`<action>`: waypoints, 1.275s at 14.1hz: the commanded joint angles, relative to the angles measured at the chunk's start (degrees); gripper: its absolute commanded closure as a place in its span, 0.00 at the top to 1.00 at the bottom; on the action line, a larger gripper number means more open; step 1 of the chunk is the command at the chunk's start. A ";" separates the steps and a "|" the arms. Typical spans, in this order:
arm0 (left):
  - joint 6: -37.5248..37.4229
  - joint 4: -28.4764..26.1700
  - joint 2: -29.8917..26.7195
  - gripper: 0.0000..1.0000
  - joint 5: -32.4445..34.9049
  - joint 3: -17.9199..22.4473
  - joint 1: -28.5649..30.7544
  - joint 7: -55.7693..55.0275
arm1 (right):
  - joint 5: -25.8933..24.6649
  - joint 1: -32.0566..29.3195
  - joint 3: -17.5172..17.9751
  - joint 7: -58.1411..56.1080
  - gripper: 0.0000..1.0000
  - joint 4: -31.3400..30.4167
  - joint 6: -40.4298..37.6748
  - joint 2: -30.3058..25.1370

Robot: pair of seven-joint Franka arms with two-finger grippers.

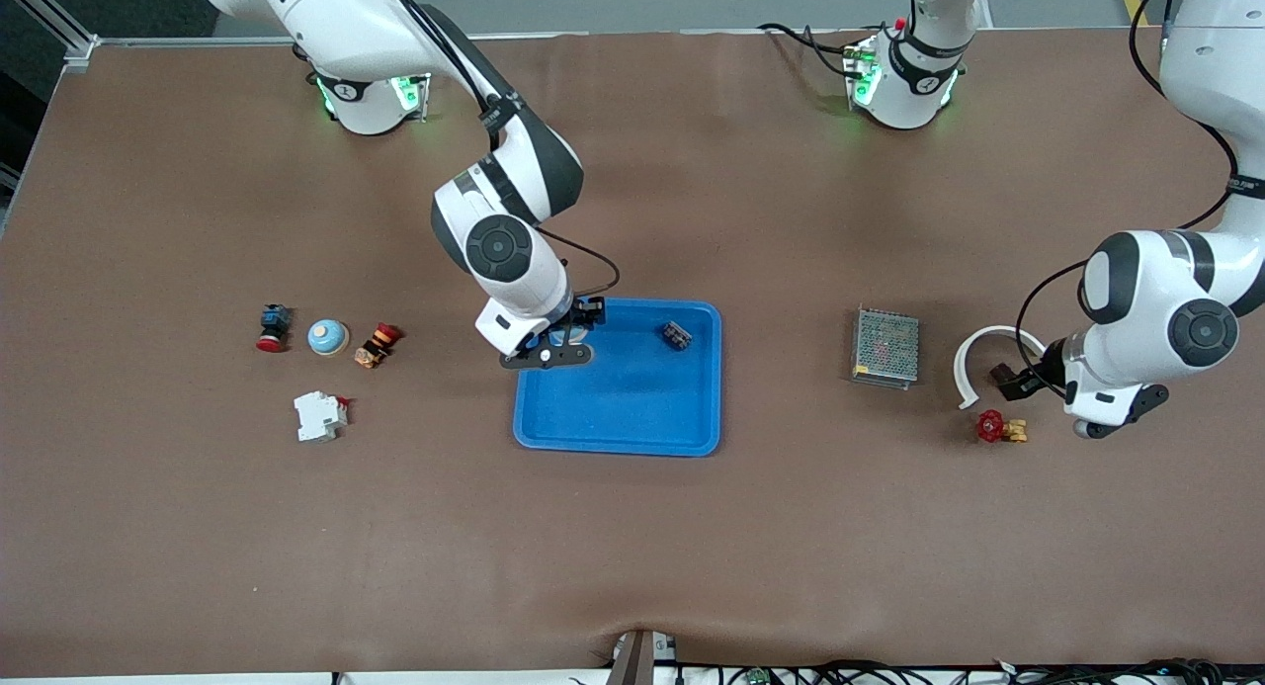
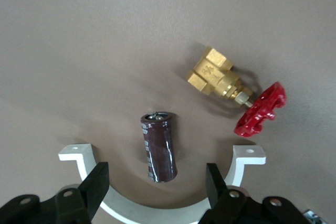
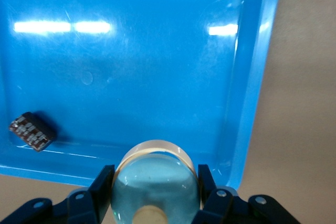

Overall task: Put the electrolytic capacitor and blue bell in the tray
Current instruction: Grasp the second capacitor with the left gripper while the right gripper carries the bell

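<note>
Gripping a blue bell [image 3: 156, 177] over the tray [image 1: 632, 428] corner, my right gripper [image 3: 156, 192] hides its base. Left gripper [image 2: 157, 187] hovers spread over the capacitor [image 2: 158, 146], beside a half-hidden white bracket [image 2: 239, 169].

Bell over the tray, capacitor out on the table

The pale blue bell [image 3: 156, 177], beige knob showing, is pinched in the right gripper [image 3: 155, 182] above a corner of the bright blue tray [image 1: 632, 408]. The dark brown capacitor [image 2: 159, 146] lies on its side toward the left arm's end.
</note>
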 commanded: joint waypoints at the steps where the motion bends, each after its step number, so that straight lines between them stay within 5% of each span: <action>1: 3.77 -3.10 -0.65 0.73 0.79 -0.59 1.16 0.41 | 0.07 1.02 -0.67 1.45 0.28 -1.49 2.15 0.19; 10: 6.50 -3.28 2.25 0.58 2.46 -0.24 1.60 0.32 | -1.60 1.46 -0.76 1.45 0.29 -4.48 8.04 2.47; 11: 6.68 -3.28 2.34 0.52 2.46 -0.16 1.60 0.32 | -1.69 1.46 -0.93 1.45 0.29 -4.48 8.40 3.00; 14: 6.68 -3.19 2.26 0.07 2.46 -0.24 1.43 -0.03 | -2.04 1.46 -1.02 1.45 0.29 -4.40 10.15 4.58; 15: 6.68 -3.11 2.17 0.00 2.46 -0.24 1.25 -0.20 | -2.13 1.55 -1.02 1.45 0.29 -4.39 10.51 5.02; 18: 5.46 -2.32 0.77 0.00 2.37 -0.94 0.46 -0.82 | -2.57 2.08 -1.37 1.45 0.29 -4.31 10.86 5.73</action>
